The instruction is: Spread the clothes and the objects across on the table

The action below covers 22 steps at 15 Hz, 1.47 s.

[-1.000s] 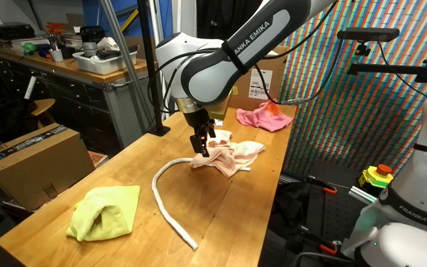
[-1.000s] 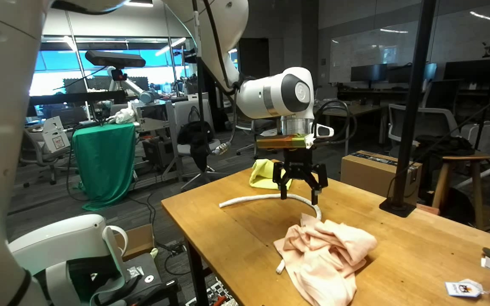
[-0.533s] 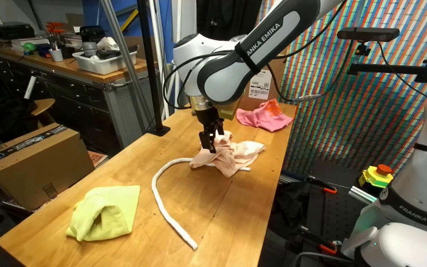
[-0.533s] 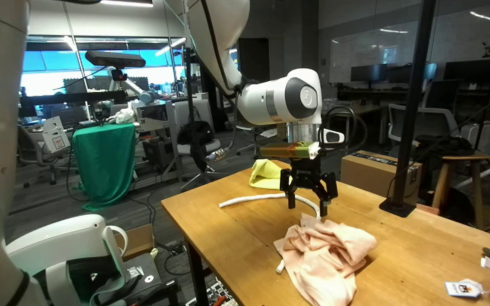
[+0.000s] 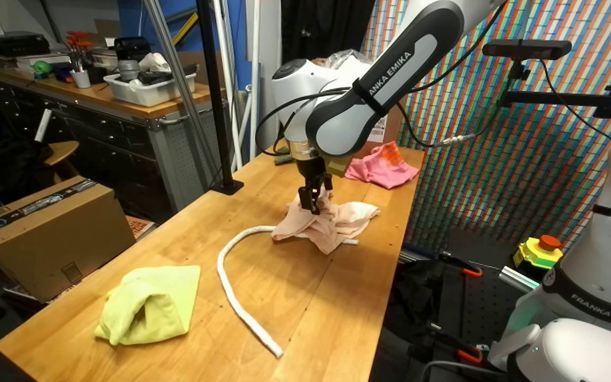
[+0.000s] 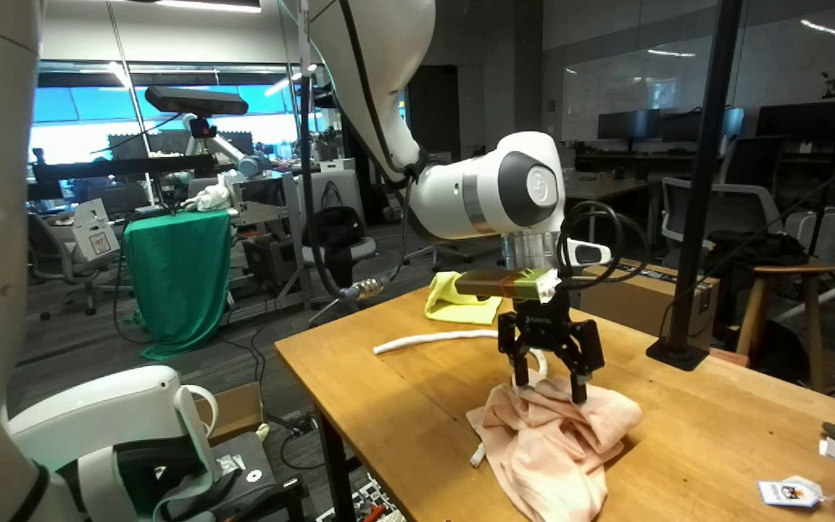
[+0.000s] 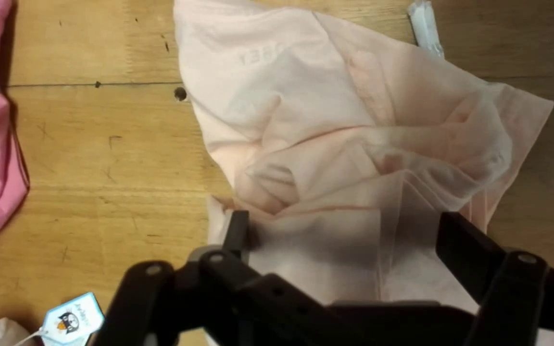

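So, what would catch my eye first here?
Probably the white robot arm, its black gripper open over a crumpled peach cloth. Then a white cord curving out from under that cloth across the wooden table. Bright colours come next: a yellow-green cloth toward one end, a pink cloth toward the other.

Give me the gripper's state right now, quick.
Gripper: open, jaws wide apart over the crumpled peach cloth, holding nothing; whether it touches the cloth can't be told.
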Each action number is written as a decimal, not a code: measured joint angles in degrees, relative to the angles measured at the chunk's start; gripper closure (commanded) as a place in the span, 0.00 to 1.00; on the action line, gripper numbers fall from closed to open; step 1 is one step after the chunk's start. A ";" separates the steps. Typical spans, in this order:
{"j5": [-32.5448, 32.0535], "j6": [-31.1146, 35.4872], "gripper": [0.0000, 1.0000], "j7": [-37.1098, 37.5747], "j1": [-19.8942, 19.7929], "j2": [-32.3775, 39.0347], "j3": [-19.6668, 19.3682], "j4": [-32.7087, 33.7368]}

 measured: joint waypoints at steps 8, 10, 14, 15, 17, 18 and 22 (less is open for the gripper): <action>0.97 4.67 0.00 0.53 -1.15 0.18 -0.44 -2.89; 2.24 5.90 0.00 0.31 -1.45 0.35 -0.38 -3.25; 3.78 7.91 0.00 -0.10 -1.97 0.93 -0.37 -3.69; 4.02 8.34 0.00 -0.15 -2.15 1.06 -0.38 -3.83; 4.94 8.89 0.00 -0.54 -2.55 1.37 -0.38 -3.98; 5.44 9.03 0.00 -0.77 -2.73 1.54 -0.38 -3.98; 9.36 10.94 0.00 -3.10 -3.62 2.26 -0.11 -4.25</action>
